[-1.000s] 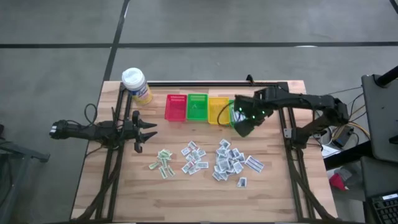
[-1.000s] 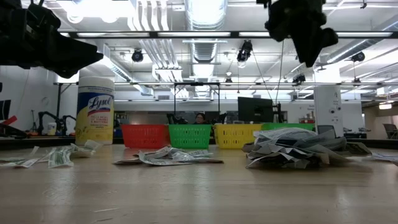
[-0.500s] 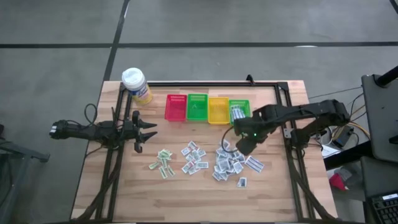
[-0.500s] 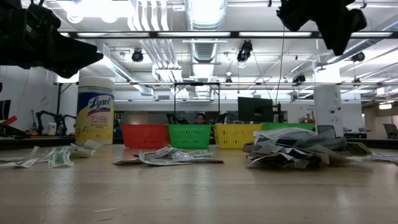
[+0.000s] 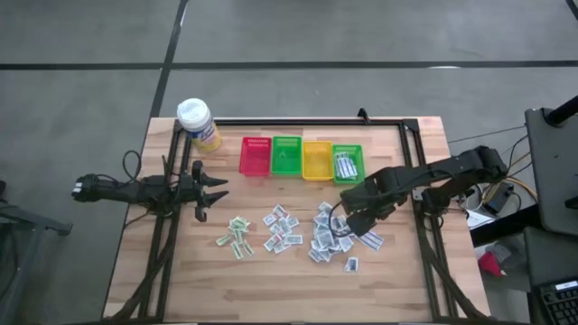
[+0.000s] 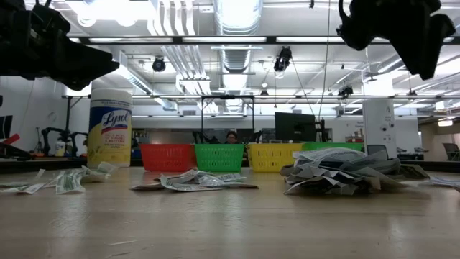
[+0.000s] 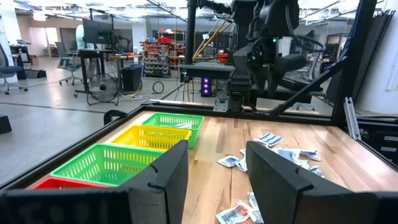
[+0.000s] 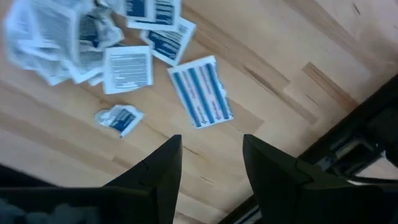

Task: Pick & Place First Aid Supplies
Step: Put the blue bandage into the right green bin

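The first aid supplies are small white packets lying flat on the wooden table in three loose groups: a left group (image 5: pixel 237 236), a middle group (image 5: pixel 282 228) and a right pile (image 5: pixel 332 236). A few more lie in the rightmost green basket (image 5: pixel 348 164). My right gripper (image 5: pixel 350 213) hangs above the right pile, pointing down and open, touching nothing. In its wrist view its fingers (image 8: pixel 208 171) stand over bare wood beside a blue-striped packet (image 8: pixel 200 91). My left gripper (image 5: pixel 212 190) waits open and level at the table's left side, holding nothing (image 7: pixel 217 180).
Red (image 5: pixel 256 156), green (image 5: pixel 287 155) and yellow (image 5: pixel 317 160) baskets stand in a row at the back with the rightmost green one. A yellow bottle with a white cap (image 5: pixel 199 125) stands at the far left corner. Black frame rails (image 5: pixel 424 244) run along both table sides.
My right gripper has swung from above the rightmost green basket toward the table's near edge and sunk a little. It now hangs over the right pile of packets. The packets on the table have not moved.
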